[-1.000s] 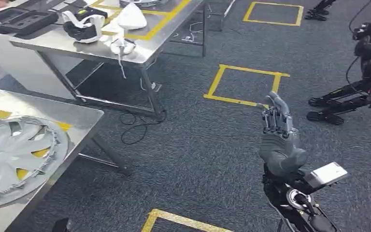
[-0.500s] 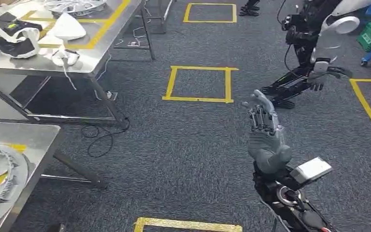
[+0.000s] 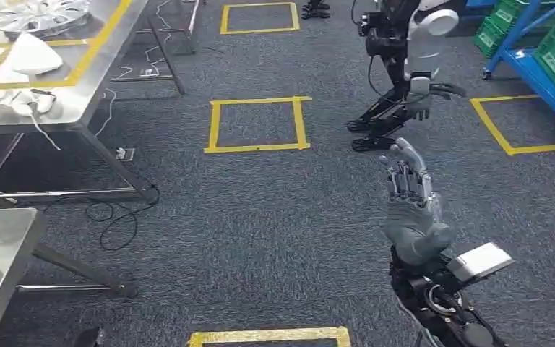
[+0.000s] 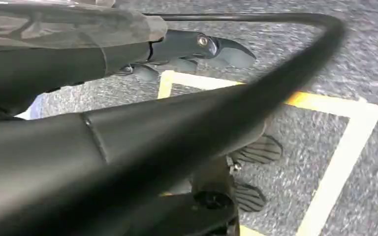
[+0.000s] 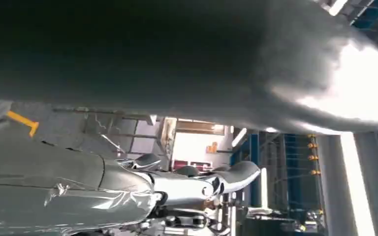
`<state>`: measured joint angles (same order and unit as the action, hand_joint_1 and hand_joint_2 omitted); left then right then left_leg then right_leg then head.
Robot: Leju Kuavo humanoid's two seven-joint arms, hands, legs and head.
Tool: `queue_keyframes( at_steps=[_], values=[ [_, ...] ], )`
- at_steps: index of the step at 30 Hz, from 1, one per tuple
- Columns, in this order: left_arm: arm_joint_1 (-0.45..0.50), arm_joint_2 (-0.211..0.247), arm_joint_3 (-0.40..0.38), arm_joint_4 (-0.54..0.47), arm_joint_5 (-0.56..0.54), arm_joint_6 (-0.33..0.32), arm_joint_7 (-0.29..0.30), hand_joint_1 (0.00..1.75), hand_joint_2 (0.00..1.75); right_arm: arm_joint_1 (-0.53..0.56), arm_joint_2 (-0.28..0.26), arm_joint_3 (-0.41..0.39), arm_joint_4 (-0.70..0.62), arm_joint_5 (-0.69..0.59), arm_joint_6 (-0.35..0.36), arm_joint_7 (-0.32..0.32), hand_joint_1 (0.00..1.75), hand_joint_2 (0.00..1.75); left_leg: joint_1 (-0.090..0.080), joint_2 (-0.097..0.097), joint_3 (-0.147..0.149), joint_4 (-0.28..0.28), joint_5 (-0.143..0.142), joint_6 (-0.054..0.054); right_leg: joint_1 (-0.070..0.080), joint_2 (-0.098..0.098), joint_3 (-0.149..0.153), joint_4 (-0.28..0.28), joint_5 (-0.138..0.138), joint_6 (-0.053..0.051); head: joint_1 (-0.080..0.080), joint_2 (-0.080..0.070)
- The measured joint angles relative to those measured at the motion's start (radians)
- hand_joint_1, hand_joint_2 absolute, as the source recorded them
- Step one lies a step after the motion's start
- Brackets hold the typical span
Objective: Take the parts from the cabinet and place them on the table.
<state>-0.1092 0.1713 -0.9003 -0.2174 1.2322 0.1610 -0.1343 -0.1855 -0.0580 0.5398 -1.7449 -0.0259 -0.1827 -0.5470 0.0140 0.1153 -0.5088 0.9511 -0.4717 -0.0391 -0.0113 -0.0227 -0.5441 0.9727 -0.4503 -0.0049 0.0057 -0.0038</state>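
Since the parts are what I'm after, the ones I can spot are a grey wheel cover and some white pieces already lying on the far counter, well apart from my right robot hand, off to its left. That robot hand is raised over the carpet with fingers straight and spread, holding nothing. I can't tell what my left robot hand is doing. Blue shelving with green crates stands ahead right. My worry: another robot stands ahead, to the left of there, so walking on could clip it.
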Motion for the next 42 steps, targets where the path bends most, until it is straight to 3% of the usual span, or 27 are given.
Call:
queue_keyframes(
  at_steps=[2,4,6,8,9,10,11,14,15,17,19,21,23,24,25,26,27,30,32,33,35,36,37,39,40,41,42],
  values=[
    [0.000,0.000,0.000,0.000,0.000,0.000,0.000,0.00,0.00,-0.003,0.000,0.000,-0.003,0.001,0.000,0.000,0.00,0.00,0.005,-0.082,-0.045,0.103,-0.067,-0.001,0.000,0.019,-0.004,0.000,0.004,-0.009,-0.016,0.000],
    [0.004,0.000,0.000,0.000,0.000,0.000,0.000,0.00,0.00,-0.001,0.000,0.000,-0.004,0.001,0.001,0.000,0.00,0.00,0.003,-0.103,-0.136,0.283,-0.140,-0.001,0.003,0.044,-0.010,0.000,0.007,-0.016,-0.030,0.000],
    [0.007,-0.002,0.000,0.000,0.000,0.000,0.000,0.00,0.00,0.000,0.000,0.000,-0.004,0.001,0.001,0.002,0.00,0.00,0.001,-0.108,-0.173,0.334,-0.130,0.005,0.008,0.073,-0.012,0.000,0.010,-0.021,-0.036,0.000],
    [0.006,-0.001,0.000,0.000,0.000,0.001,0.000,0.00,0.00,-0.001,0.000,0.000,-0.004,0.001,0.002,0.002,0.00,0.00,-0.004,-0.118,-0.116,0.199,-0.041,0.021,0.011,0.102,-0.011,0.000,0.013,-0.021,-0.040,0.000],
    [0.006,-0.001,0.000,0.000,0.000,0.001,0.000,0.00,0.00,-0.001,0.000,0.000,-0.004,0.001,0.002,0.002,0.00,0.00,-0.007,-0.145,-0.069,0.098,0.006,0.031,0.010,0.115,-0.011,0.000,0.015,-0.020,-0.042,0.000],
    [0.006,0.004,0.000,0.000,0.001,0.002,0.000,0.00,0.00,-0.002,0.000,0.000,-0.004,0.001,0.003,0.002,0.00,0.00,-0.008,-0.205,-0.036,0.026,0.023,0.039,0.006,0.124,-0.013,0.000,0.017,-0.018,-0.044,0.000],
    [0.006,0.004,0.000,0.000,0.001,0.002,0.000,0.00,0.00,-0.002,0.000,0.000,-0.004,0.001,0.003,0.002,0.00,0.00,-0.007,-0.214,-0.028,0.001,0.020,0.040,0.013,0.138,-0.017,0.002,0.017,-0.013,-0.043,0.000],
    [0.001,0.004,0.000,0.000,0.002,0.002,0.000,0.00,0.00,-0.001,0.000,0.000,-0.004,0.001,0.003,0.004,0.00,0.00,-0.016,-0.174,-0.026,-0.003,0.024,0.040,0.002,0.173,-0.024,-0.006,0.026,0.006,-0.044,0.000],
    [0.001,0.001,0.000,0.000,0.002,0.002,0.000,0.00,0.00,-0.001,0.000,0.000,-0.004,0.001,0.003,0.004,0.00,0.00,-0.003,-0.156,-0.022,-0.021,0.033,0.044,0.009,0.162,-0.038,-0.001,0.024,0.009,-0.044,0.000],
    [0.003,0.002,0.000,0.000,0.002,0.002,0.000,0.00,0.00,-0.006,0.000,-0.001,-0.004,0.001,0.004,0.005,0.00,0.00,-0.005,-0.129,-0.018,-0.028,0.036,0.052,0.012,0.062,-0.070,0.079,-0.038,0.015,-0.023,0.000],
    [0.008,0.002,0.000,0.000,0.002,0.001,0.000,0.00,0.00,-0.005,0.000,0.000,-0.004,0.002,0.004,0.005,0.00,0.00,-0.007,-0.099,-0.018,-0.028,0.035,0.054,0.007,0.040,-0.138,0.244,-0.120,0.024,-0.018,0.000],
    [0.009,0.002,0.000,0.000,0.003,0.002,0.000,0.00,0.00,-0.004,0.000,0.000,-0.004,0.002,0.004,0.006,0.00,0.00,-0.005,-0.071,-0.018,-0.027,0.034,0.052,-0.001,0.032,-0.168,0.325,-0.136,0.034,-0.010,0.000],
    [0.008,-0.001,0.000,0.000,0.003,0.001,0.000,0.00,0.00,-0.004,0.000,0.000,-0.004,0.003,0.004,0.006,0.00,0.00,-0.002,-0.047,-0.013,-0.026,0.029,0.045,-0.009,0.019,-0.098,0.205,-0.065,0.041,0.000,0.000],
    [0.008,-0.002,0.000,0.000,0.003,0.001,0.000,0.00,0.00,-0.004,0.000,0.000,-0.004,0.003,0.005,0.006,0.00,0.00,0.001,-0.036,-0.008,-0.023,0.025,0.039,-0.009,-0.003,-0.046,0.107,-0.023,0.042,0.005,0.000],
    [0.008,-0.002,0.000,0.000,0.003,0.001,0.000,0.00,0.00,-0.005,0.000,0.000,-0.004,0.003,0.005,0.006,0.00,0.00,-0.001,-0.027,-0.004,-0.020,0.019,0.031,-0.008,-0.049,-0.002,0.021,-0.001,0.043,0.010,0.000],
    [0.008,0.000,0.000,0.000,0.003,0.001,0.000,0.00,0.00,-0.008,0.000,0.001,-0.004,0.004,0.006,0.007,0.00,0.00,-0.008,-0.017,-0.005,-0.013,0.014,0.023,0.007,-0.071,0.011,-0.003,-0.013,0.042,0.021,0.000],
    [0.008,0.000,0.000,0.000,0.003,0.001,0.000,0.00,0.00,-0.008,0.000,0.001,-0.004,0.004,0.006,0.006,0.00,0.00,-0.010,-0.008,-0.006,-0.010,0.015,0.020,0.001,-0.062,0.015,-0.003,-0.013,0.025,0.019,0.000],
    [0.004,0.000,0.000,0.000,0.003,0.001,0.000,0.00,0.00,-0.005,0.000,0.000,-0.004,0.004,0.006,0.007,0.00,0.00,-0.007,0.031,0.004,-0.011,0.011,0.008,0.005,-0.017,0.010,-0.007,-0.006,0.007,0.004,0.000],
    [0.002,0.000,0.000,0.000,0.003,0.001,0.000,0.00,0.00,-0.009,0.000,0.000,-0.005,0.005,0.006,0.006,0.00,0.00,0.001,-0.066,-0.025,0.059,-0.044,0.000,-0.001,0.002,0.010,-0.011,-0.001,-0.006,-0.007,0.000],
    [0.002,-0.001,0.000,0.000,0.003,0.001,0.000,0.00,0.00,-0.009,0.000,0.000,-0.005,0.005,0.006,0.007,0.00,0.00,0.002,-0.091,-0.064,0.138,-0.084,-0.001,-0.001,0.013,0.007,-0.011,0.001,-0.011,-0.015,0.000],
    [0.006,-0.001,0.000,0.000,0.003,0.001,0.000,0.00,0.00,-0.007,0.000,0.000,-0.004,0.005,0.007,0.007,0.00,0.00,0.002,-0.106,-0.149,0.302,-0.145,-0.004,0.003,0.040,0.002,-0.011,0.004,-0.017,-0.027,0.000],
    [0.008,-0.001,0.000,0.000,0.003,0.001,0.000,0.00,0.00,-0.006,0.000,0.000,-0.004,0.005,0.007,0.007,0.00,0.00,0.002,-0.108,-0.166,0.328,-0.140,-0.002,0.004,0.057,0.001,-0.011,0.005,-0.019,-0.031,0.000],
    [0.009,-0.002,0.000,0.000,0.003,0.001,0.000,0.00,0.00,-0.006,0.000,0.000,-0.004,0.005,0.007,0.008,0.00,0.00,0.002,-0.109,-0.158,0.303,-0.111,0.000,0.004,0.071,0.001,-0.011,0.006,-0.019,-0.033,0.000],
    [0.007,-0.001,0.000,0.000,0.002,0.002,0.001,0.00,0.00,-0.007,0.000,0.000,-0.004,0.006,0.007,0.008,0.00,0.00,0.002,-0.122,-0.086,0.140,-0.015,0.011,0.005,0.099,0.004,-0.011,0.008,-0.016,-0.039,0.000],
    [0.007,0.001,0.000,0.000,0.002,0.002,0.001,0.00,0.00,-0.008,0.000,0.000,-0.004,0.006,0.005,0.008,0.00,0.00,0.002,-0.167,-0.037,0.036,0.031,0.019,0.003,0.113,0.003,-0.011,0.009,-0.014,-0.044,0.000],
    [0.007,0.004,0.000,0.000,0.002,0.004,0.002,0.00,0.00,-0.009,0.000,0.000,-0.004,0.006,0.003,0.008,0.00,0.00,0.003,-0.202,-0.023,0.002,0.021,0.024,0.008,0.121,-0.001,-0.010,0.011,-0.009,-0.045,0.000],
    [0.005,0.003,0.000,0.000,0.000,0.004,0.002,0.00,0.00,-0.009,0.000,0.000,-0.004,0.008,0.002,0.008,0.00,0.00,0.003,-0.191,-0.022,-0.010,0.023,0.020,0.004,0.134,-0.006,-0.008,0.012,-0.004,-0.041,0.000]
  ],
)
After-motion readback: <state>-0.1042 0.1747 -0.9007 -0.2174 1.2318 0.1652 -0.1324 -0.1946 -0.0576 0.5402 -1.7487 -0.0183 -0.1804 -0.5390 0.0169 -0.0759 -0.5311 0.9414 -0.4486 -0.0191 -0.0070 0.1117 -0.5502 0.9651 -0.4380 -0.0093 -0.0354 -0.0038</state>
